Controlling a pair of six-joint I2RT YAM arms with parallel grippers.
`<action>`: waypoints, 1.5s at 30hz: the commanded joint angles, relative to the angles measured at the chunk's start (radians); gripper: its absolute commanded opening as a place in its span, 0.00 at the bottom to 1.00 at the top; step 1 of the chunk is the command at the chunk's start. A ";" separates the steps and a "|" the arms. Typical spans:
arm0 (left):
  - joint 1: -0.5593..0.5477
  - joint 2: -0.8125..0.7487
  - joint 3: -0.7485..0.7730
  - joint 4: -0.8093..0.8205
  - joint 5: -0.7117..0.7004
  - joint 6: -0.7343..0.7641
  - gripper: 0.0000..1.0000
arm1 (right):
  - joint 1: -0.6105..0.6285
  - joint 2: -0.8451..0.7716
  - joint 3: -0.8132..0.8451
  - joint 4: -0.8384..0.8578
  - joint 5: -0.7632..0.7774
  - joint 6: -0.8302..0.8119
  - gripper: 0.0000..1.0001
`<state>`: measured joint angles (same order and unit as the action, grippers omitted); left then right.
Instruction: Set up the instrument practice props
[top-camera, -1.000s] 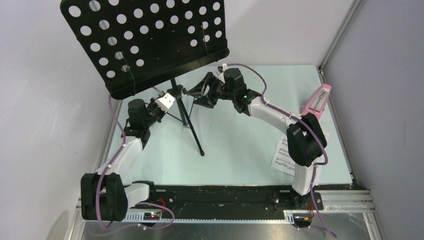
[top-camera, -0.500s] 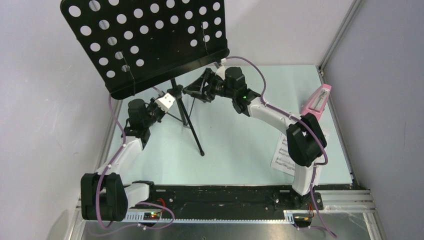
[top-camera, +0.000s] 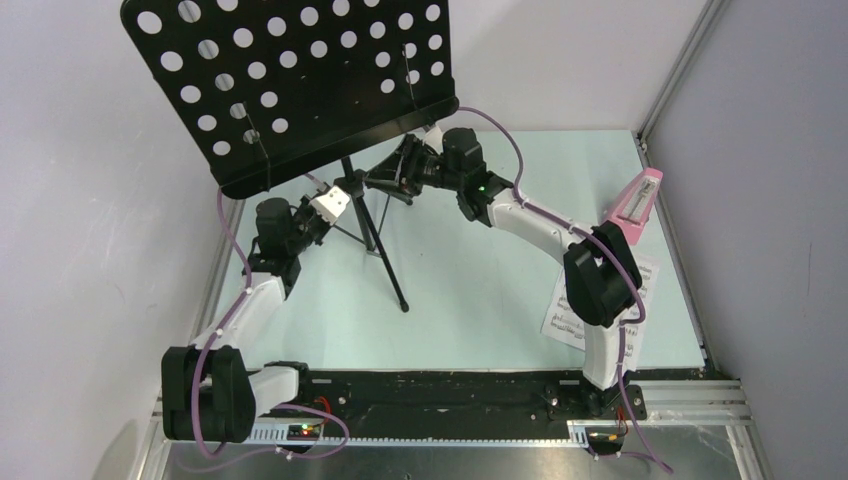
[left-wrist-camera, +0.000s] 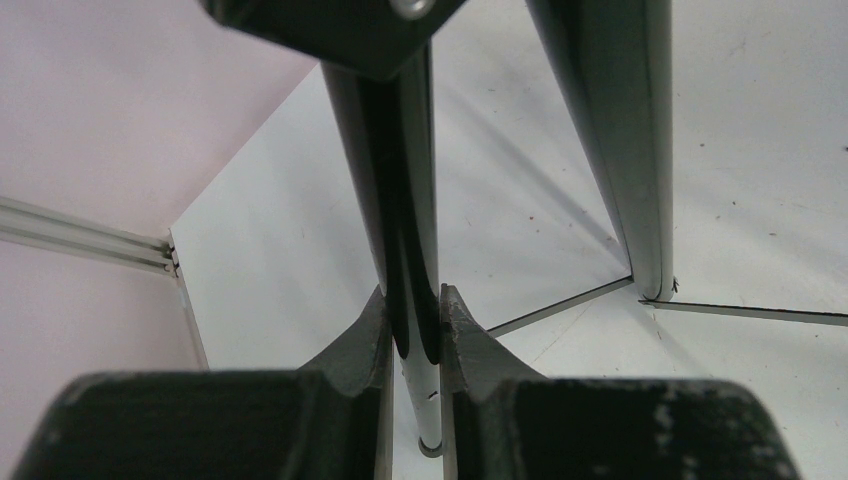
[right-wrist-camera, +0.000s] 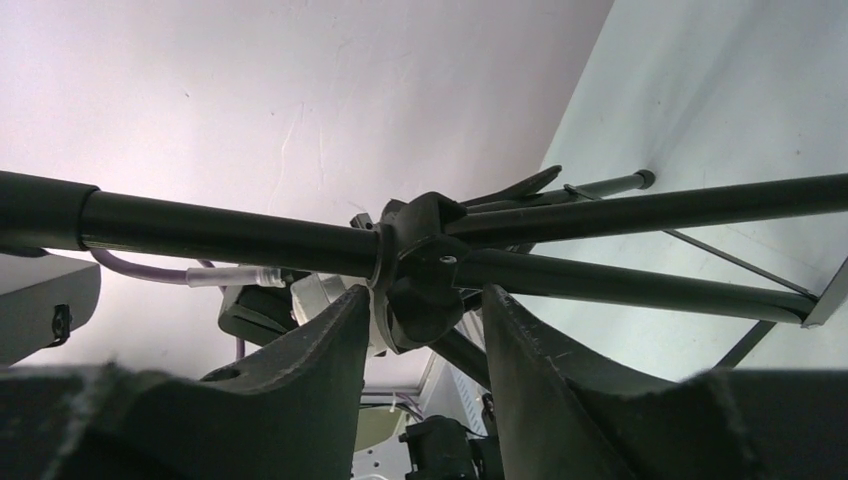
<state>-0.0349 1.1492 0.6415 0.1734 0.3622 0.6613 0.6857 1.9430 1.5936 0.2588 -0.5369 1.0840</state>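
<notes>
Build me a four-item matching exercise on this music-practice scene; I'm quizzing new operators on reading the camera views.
Things:
1. metronome
2. sheet music
3. left gripper
4. right gripper

States:
A. fingers on either side of the music stand leg hub
B. white, lying flat
C. pink, at the far right
D. clamped on a black tube of the music stand

Pairs: 1-C, 2-B, 3-D, 4-A

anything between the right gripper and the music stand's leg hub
Nothing visible does. The right gripper straddles the music stand's leg hub, a finger on either side; the left gripper clamps one of the stand's black tubes.
</notes>
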 joint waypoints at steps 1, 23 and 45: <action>-0.017 0.008 -0.028 -0.006 0.028 0.092 0.00 | 0.008 0.016 0.063 0.019 -0.016 0.022 0.46; -0.017 0.014 -0.037 -0.007 0.028 0.083 0.00 | 0.028 0.035 -0.014 0.234 -0.242 1.061 0.00; -0.017 0.006 -0.042 -0.006 0.025 0.071 0.00 | -0.093 -0.151 -0.184 0.166 -0.119 -0.189 0.70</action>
<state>-0.0353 1.1522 0.6338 0.1940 0.3618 0.6575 0.5705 1.8389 1.3907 0.3012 -0.6170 1.2186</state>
